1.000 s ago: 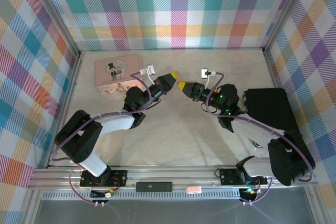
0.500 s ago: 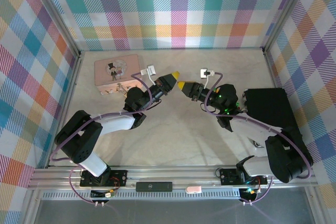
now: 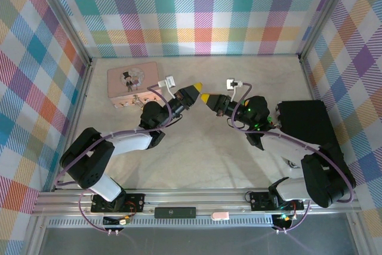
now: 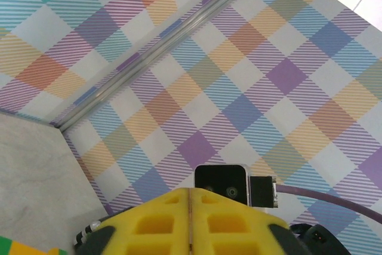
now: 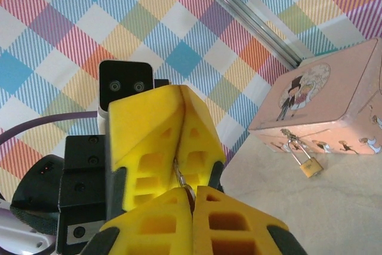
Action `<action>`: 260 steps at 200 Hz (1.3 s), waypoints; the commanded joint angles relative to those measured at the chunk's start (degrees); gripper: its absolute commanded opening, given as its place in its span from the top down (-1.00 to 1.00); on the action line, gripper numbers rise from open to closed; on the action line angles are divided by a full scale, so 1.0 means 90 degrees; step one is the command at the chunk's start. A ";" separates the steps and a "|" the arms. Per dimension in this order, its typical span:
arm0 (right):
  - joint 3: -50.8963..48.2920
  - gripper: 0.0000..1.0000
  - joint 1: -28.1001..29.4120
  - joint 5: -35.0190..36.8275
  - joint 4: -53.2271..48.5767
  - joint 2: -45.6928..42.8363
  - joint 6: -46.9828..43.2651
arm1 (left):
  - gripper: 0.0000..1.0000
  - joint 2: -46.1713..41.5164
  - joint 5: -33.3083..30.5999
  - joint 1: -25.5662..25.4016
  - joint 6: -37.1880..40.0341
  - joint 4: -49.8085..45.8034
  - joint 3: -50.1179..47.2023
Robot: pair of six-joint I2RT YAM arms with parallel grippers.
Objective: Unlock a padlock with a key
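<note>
A small silvery metal key (image 5: 178,177), thin as a sliver with a little ring at its lower end, bridges the two claws where they meet nose to nose above the pale, stone-mottled table (image 3: 197,153). The right gripper (image 5: 192,190) has its ribbed yellow foam-like fingers (image 5: 161,219) pressed fully together, pinching the key at the ring end. The left gripper (image 5: 179,141) faces it, its two yellow wedge-shaped pads (image 5: 146,126) drawn in to a hairline seam, and the key's upper end runs into that seam; the left wrist view shows the same narrow line between the pads (image 4: 155,219). From above, both black-and-white arms are raised and bent, elbows out, with forearms angled inward and glossy purple cables looping along them. The left gripper's tip (image 3: 197,86) and the right one's (image 3: 205,97) almost touch in the middle of the table towards the back wall. The padlock (image 5: 310,166), a tiny brass-coloured block with a silvery shackle, hangs from the clasp on the front of a pink rectangular tin-like box with a cartoon couple on its lid (image 3: 132,79). It sits at the back left, well apart from the key. Pastel plaid cloth walls (image 3: 203,10) enclose the table on three sides.
</note>
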 commanded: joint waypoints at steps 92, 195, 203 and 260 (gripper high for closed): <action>0.0249 1.00 0.0016 0.0530 -0.3781 -0.1128 -0.2151 | -0.56 -0.2085 0.0125 0.2332 0.0473 -0.4482 -0.0884; 0.1335 1.00 0.0004 0.0989 -0.5418 -0.0046 -0.2921 | -0.68 -0.2502 -0.0868 0.4020 0.2613 -0.8901 -0.0282; 0.1319 1.00 0.0008 0.0976 -0.5386 -0.0037 -0.2908 | -0.62 -0.2373 -0.0758 0.4072 0.2630 -0.8616 -0.0374; 0.1070 1.00 0.0015 0.1032 -0.5269 -0.0315 -0.2817 | -0.17 -0.0937 -0.0070 0.4092 0.3151 -0.6366 -0.0552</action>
